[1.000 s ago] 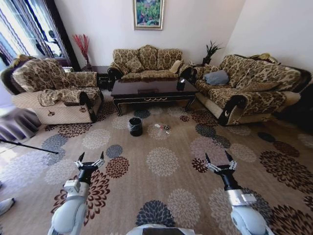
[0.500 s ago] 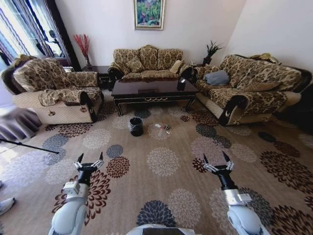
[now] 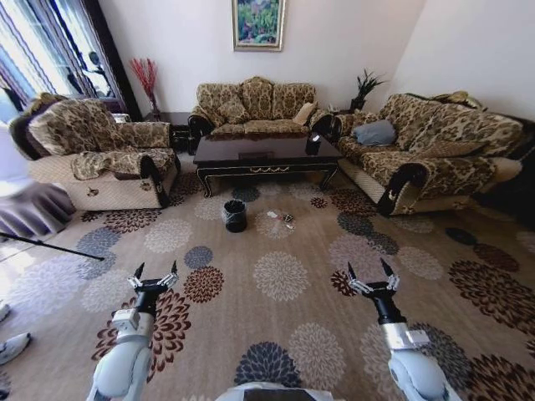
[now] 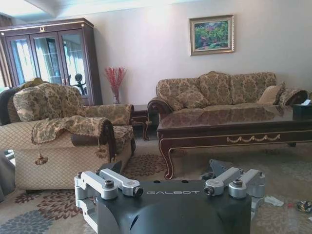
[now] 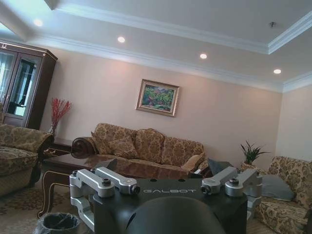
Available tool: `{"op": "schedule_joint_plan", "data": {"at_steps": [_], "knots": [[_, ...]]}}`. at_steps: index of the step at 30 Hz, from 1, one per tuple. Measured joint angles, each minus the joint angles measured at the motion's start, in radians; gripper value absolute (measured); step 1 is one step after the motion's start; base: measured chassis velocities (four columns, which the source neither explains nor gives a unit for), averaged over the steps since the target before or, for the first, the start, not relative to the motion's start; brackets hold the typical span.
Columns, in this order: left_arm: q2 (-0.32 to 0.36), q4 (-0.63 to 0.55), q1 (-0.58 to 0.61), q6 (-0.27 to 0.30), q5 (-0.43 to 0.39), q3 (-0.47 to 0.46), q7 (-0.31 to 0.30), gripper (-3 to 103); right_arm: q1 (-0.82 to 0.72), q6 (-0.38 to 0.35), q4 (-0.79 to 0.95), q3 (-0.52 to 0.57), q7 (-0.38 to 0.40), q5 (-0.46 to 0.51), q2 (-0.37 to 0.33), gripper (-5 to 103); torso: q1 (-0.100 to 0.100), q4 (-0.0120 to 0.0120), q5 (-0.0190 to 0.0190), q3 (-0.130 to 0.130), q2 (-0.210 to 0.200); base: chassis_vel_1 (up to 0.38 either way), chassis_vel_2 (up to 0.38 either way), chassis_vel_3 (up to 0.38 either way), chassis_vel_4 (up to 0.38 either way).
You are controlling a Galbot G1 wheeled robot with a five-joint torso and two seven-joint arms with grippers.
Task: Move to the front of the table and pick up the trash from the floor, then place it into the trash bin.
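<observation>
Left end effector and right end effector held apart over floor; trash beside trash bin, before surface

Three floral-patterned sofas stand at nine, twelve and two o'clock against pale walls; a framed painting hangs at twelve, curtained windows brighten at ten.

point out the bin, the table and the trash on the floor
bin (image 3: 235, 215), head view, on its black side wall below the bag rim
table (image 3: 266, 151), head view, on the bare dark top
trash (image 3: 287, 220), head view, on the small scraps lying on the carpet right of the bin
</observation>
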Motion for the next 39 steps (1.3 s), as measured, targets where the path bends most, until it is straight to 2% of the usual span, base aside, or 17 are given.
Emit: {"op": "schedule_joint_plan", "data": {"at_steps": [3,14,26,39], "knots": [[-0.002,0.002,0.000,-0.006,0.002,0.002,-0.003,100,0.002,0.002,-0.001,-0.002,0.000,0.000,0.004,100,0.000,0.0005,0.0000,0.000,0.000,0.055,0.055,0.043,0.036],[-0.004,0.006,-0.011,-0.024,0.012,0.010,-0.024,100,0.008,0.003,-0.007,-0.005,0.001,0.000,0.018,100,-0.002,-0.0008,0.0000,-0.002,-0.006,0.000,0.000,0.000,0.000],[-0.006,0.012,-0.012,-0.040,0.012,0.013,-0.025,100,0.010,0.003,-0.009,-0.001,0.027,0.000,0.039,100,-0.033,-0.0006,0.0000,-0.039,-0.072,0.000,0.000,0.000,0.000],[-0.002,0.006,-0.005,-0.044,0.010,0.010,-0.022,100,0.001,0.026,-0.007,-0.005,0.005,-0.005,0.053,100,-0.064,-0.0006,0.0000,-0.079,-0.142,0.000,0.000,0.000,0.000]]}}
